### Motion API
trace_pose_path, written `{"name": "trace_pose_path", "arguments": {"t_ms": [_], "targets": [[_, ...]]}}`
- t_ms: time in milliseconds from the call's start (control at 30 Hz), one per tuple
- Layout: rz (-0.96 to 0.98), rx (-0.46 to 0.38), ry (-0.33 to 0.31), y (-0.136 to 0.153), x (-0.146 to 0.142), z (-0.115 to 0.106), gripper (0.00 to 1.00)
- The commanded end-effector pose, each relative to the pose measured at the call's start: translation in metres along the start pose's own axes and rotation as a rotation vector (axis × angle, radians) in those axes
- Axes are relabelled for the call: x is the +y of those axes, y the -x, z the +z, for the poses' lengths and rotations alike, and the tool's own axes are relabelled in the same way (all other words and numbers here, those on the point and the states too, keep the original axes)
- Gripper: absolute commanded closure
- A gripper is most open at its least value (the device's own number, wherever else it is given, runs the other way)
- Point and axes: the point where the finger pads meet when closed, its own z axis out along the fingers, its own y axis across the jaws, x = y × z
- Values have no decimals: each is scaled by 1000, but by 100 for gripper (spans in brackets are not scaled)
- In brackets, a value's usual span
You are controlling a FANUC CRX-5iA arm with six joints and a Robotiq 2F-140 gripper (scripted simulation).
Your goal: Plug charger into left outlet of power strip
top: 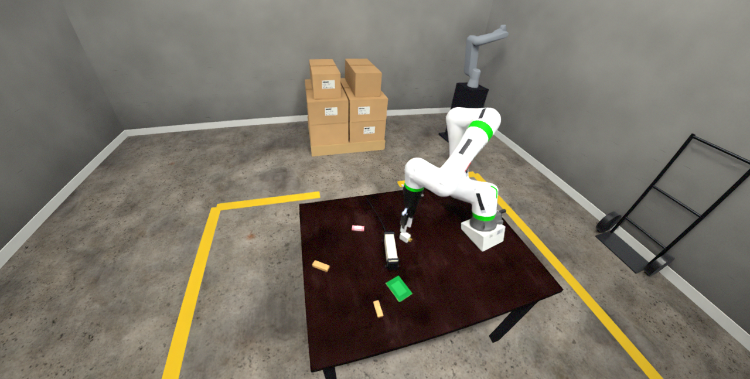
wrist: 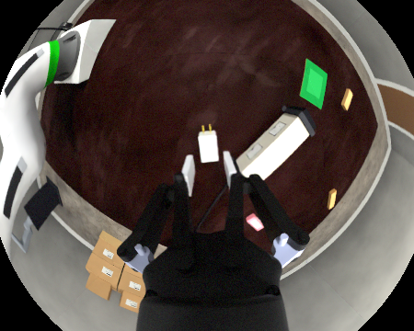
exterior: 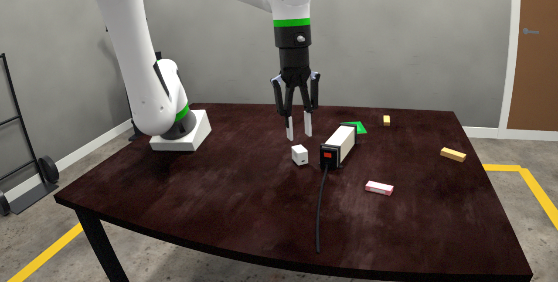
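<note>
The white charger [top: 405,238] [exterior: 299,154] [wrist: 207,145] lies on the dark table [exterior: 195,186], its two prongs pointing along the table top in the wrist view. The white power strip [top: 389,249] [exterior: 341,141] [wrist: 275,147] lies just beside it, with a red switch at its near end and a black cable [exterior: 319,202]. My gripper [top: 404,227] [exterior: 298,132] [wrist: 208,161] hangs straight above the charger, fingers pointing down. It is open a little wider than the charger and holds nothing. A small gap separates the fingertips from the charger's top.
A green pad [top: 398,288] [exterior: 358,126] [wrist: 313,84] lies past the strip's far end. A pink block [exterior: 379,188] [top: 358,228] and two tan blocks [exterior: 452,154] [exterior: 386,120] lie scattered. The robot base [exterior: 179,136] stands at the table's edge. Cardboard boxes [top: 345,106] are stacked on the floor.
</note>
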Motion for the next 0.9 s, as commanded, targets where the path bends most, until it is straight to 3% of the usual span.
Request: {"name": "trace_pose_path", "arguments": {"t_ms": [0, 867], "targets": [[0, -1, 1, 0, 0, 2, 62], [0, -1, 1, 0, 1, 49, 62]]}}
